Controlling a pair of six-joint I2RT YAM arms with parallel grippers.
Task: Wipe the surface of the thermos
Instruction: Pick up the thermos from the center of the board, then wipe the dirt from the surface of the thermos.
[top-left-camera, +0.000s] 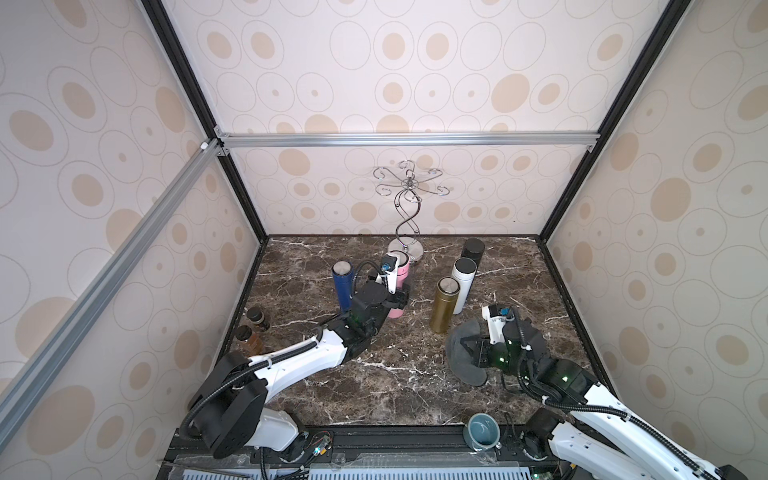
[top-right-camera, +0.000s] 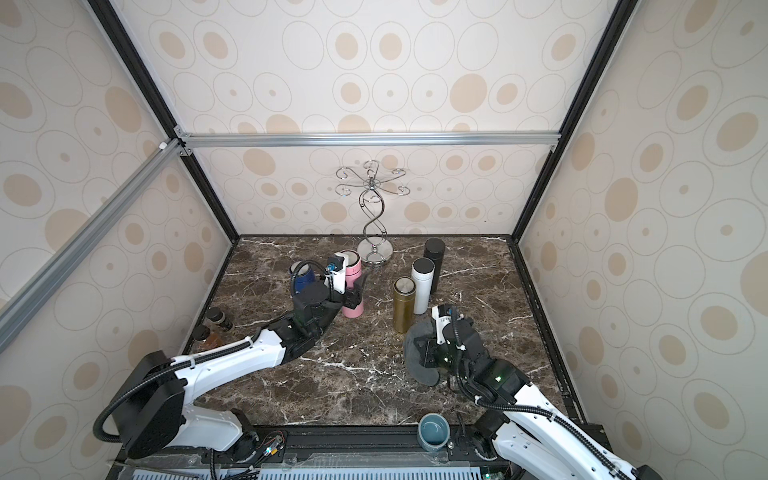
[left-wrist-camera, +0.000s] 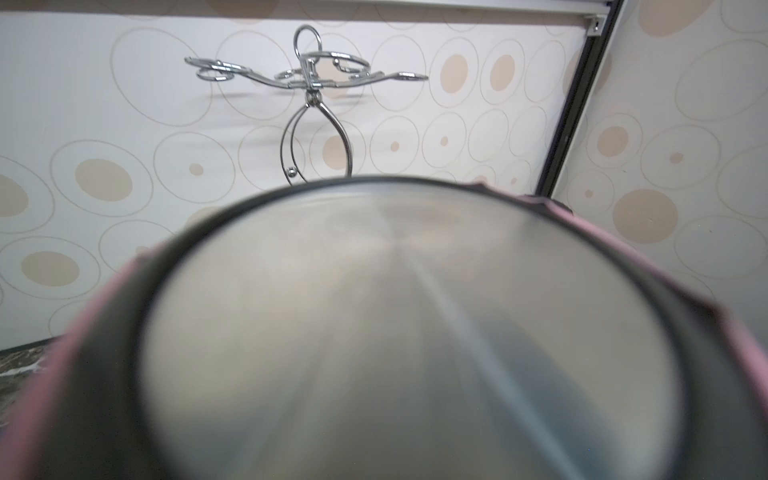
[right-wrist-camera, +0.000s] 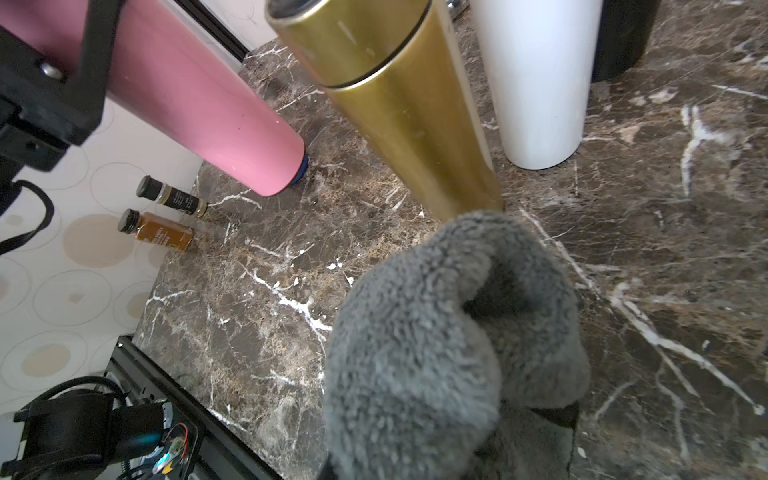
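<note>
1. Nothing here is actually readable, honestly.
2. The amber bottle (right-wrist-camera: 162, 235) by the wall has a label with some print on it, but it's way too blurry to make out.
3. Same deal with the dark bottle (right-wrist-camera: 176, 198) beside it.

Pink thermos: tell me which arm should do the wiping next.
Right, most likely. The right gripper is shut on the grey cloth, ready to wipe, while the left gripper is clamped around the pink thermos and can only steady it.
</note>
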